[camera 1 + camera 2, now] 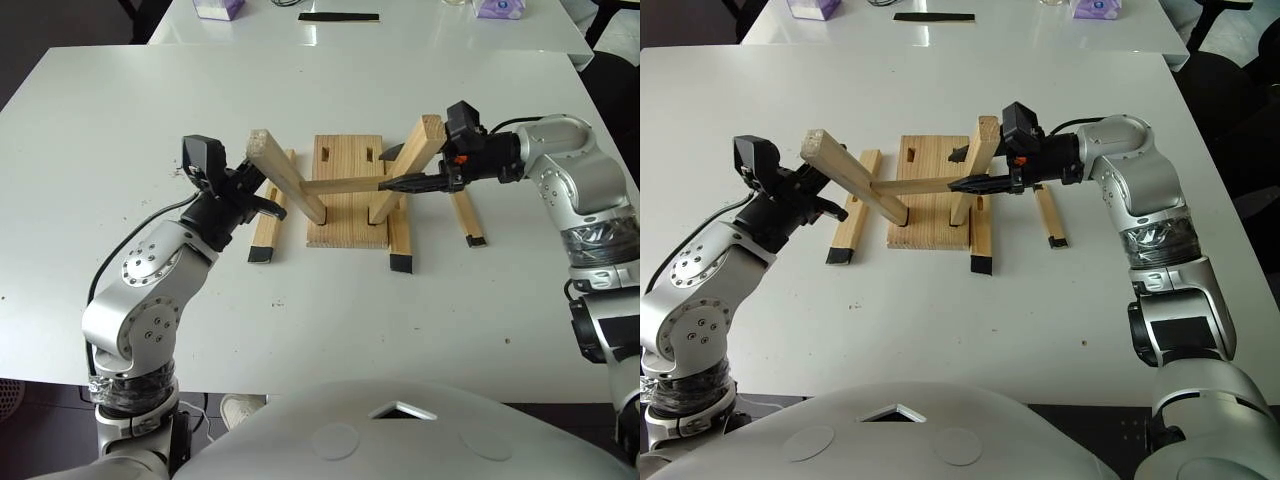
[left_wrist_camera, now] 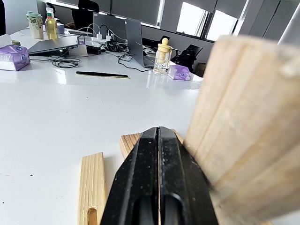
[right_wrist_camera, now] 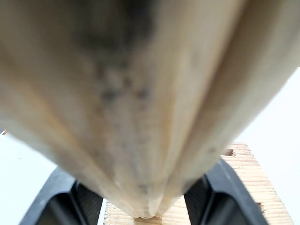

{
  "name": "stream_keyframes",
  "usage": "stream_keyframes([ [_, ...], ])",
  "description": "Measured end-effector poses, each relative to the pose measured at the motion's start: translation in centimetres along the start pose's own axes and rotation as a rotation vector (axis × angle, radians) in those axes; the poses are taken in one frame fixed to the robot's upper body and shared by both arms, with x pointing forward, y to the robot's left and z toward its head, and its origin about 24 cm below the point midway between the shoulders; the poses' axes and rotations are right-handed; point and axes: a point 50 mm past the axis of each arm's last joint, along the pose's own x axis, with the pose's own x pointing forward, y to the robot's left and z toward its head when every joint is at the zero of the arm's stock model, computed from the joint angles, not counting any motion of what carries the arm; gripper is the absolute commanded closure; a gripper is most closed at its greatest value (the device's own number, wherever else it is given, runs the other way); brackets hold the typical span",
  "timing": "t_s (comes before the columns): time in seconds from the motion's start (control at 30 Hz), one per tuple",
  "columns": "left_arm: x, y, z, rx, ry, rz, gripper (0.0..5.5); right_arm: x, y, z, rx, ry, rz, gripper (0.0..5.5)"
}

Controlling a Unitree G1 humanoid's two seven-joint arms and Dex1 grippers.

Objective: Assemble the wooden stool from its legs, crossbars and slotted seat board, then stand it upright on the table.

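Seat board point(image 1: 345, 160) flat mid-desk point(image 1: 120, 150). 2 legs + crossbar point(image 1: 340, 184) tilted over it, feet on board. Right fingers point(image 1: 395, 184) clamp right leg point(image 1: 415, 150). Left fingers point(image 2: 159, 178) closed, against left leg point(image 1: 285, 172).

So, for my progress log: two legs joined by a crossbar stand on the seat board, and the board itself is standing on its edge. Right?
Not quite. The left eye view shows the seat board lying flat on the table, not on its edge. The left leg and right leg, joined by a crossbar, do stand on it.
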Motion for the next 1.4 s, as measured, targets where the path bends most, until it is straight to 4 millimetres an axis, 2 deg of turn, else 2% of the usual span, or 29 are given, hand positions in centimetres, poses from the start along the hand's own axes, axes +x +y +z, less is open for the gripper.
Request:
stream_keyframes([
  [0.03,0.0,0.3,0.2,0.010,0.001,0.009,5.50,0.4,0.0,-0.1,0.006,-0.010,-0.005,3.50],
  [0.07,0.0,0.6,0.3,0.015,0.002,0.016,5.50,0.8,0.0,-0.3,0.011,-0.018,-0.014,3.21],
  [0.13,0.0,1.4,0.7,0.044,0.013,0.019,5.50,1.6,0.1,-0.6,0.020,-0.013,-0.045,3.00],
  [0.23,0.0,1.5,1.0,0.081,0.024,-0.050,5.50,2.2,0.9,-4.0,0.150,0.050,-0.143,2.53],
  [0.27,0.0,1.5,1.0,0.081,0.020,-0.057,5.50,2.2,1.0,-4.3,0.176,0.046,-0.161,2.36],
  [0.4,-0.4,0.8,0.7,0.077,-0.003,-0.071,5.50,1.2,1.0,-3.2,0.155,0.029,-0.212,1.88],
  [0.5,-0.8,0.6,-0.3,0.064,0.004,-0.057,5.50,0.6,1.9,-2.1,0.145,-0.019,-0.250,1.88],
  [0.6,-1.4,1.7,-0.5,0.076,-0.014,0.011,5.50,-1.3,4.0,-0.6,0.163,-0.116,-0.277,1.88],
  [0.87,-2.4,3.5,0.1,0.121,-0.092,0.208,5.50,-4.3,6.5,0.2,0.201,-0.093,-0.282,1.88],
  [0.93,-3.3,3.4,0.0,0.094,-0.126,0.285,5.50,-6.1,6.5,0.0,0.200,-0.045,-0.375,2.19],
  [0.97,-3.8,3.1,-0.3,0.079,-0.132,0.327,5.50,-6.8,6.1,-0.3,0.197,-0.013,-0.483,2.29],
  [1.07,-4.8,2.7,-1.1,0.065,-0.118,0.477,5.50,-7.6,5.6,-1.4,0.195,0.040,-0.754,2.73],
  [1.13,-5.1,2.2,-1.8,0.081,-0.087,0.554,5.50,-6.4,6.1,-2.1,0.205,0.037,-0.885,3.07],
  [1.27,-3.9,-0.4,-1.8,0.115,-0.083,0.546,5.50,-1.9,8.1,-2.8,0.225,0.027,-1.103,3.72],
  [1.33,-3.0,-1.4,-1.5,0.139,-0.093,0.509,5.50,0.1,9.0,-2.0,0.245,-0.025,-1.201,4.00],
  [1.4,-1.7,-2.3,-0.9,0.159,-0.107,0.449,5.50,2.0,9.7,-0.4,0.235,-0.086,-1.268,4.27],
])
